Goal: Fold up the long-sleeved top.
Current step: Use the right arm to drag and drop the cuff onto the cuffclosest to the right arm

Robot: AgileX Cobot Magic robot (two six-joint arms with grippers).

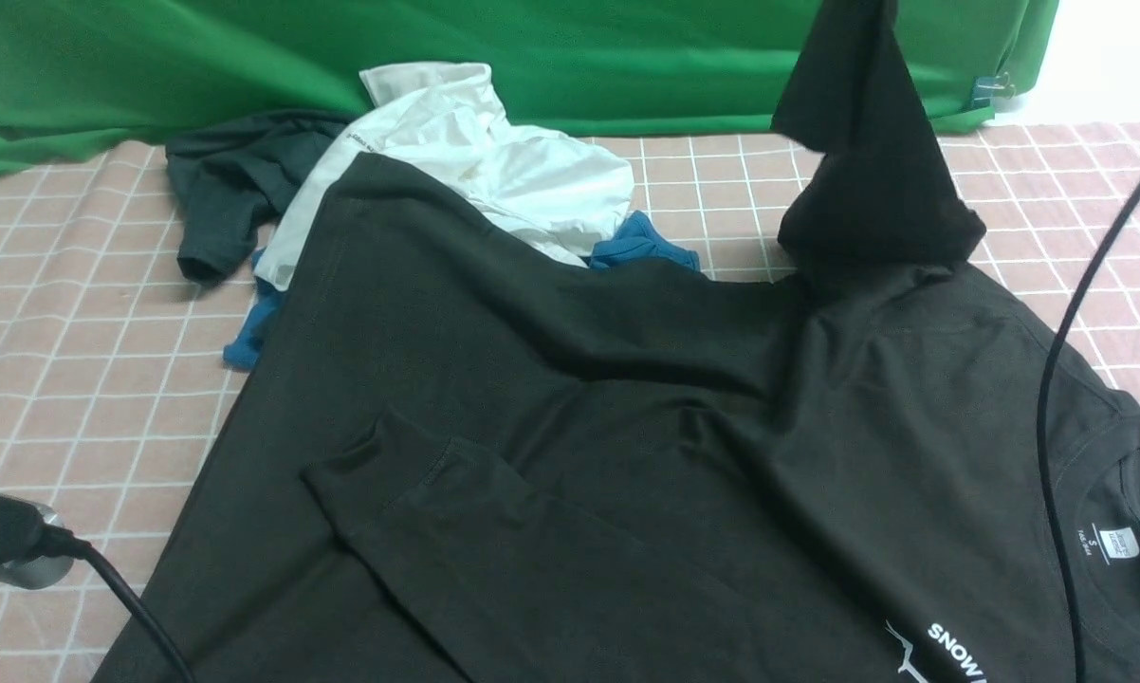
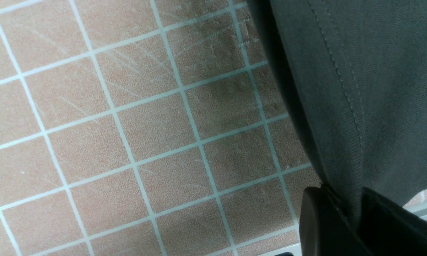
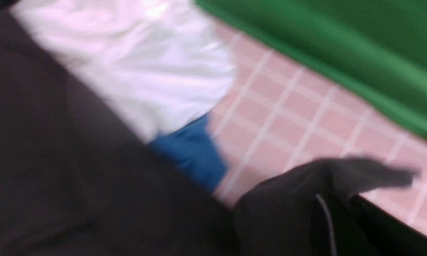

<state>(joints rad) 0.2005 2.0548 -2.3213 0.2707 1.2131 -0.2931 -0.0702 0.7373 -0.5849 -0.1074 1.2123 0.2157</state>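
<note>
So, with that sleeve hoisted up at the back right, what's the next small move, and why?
Probably swing the raised sleeve in over the body of the long-sleeved top and lower it flat. It hangs lifted high, while the other sleeve already lies folded across the body, so this one seems next.

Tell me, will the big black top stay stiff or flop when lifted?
Probably floppy: the long-sleeved top has a lifted sleeve hanging in a limp peak. Pushed, it would likely bunch up, since soft folds ripple across it.
</note>
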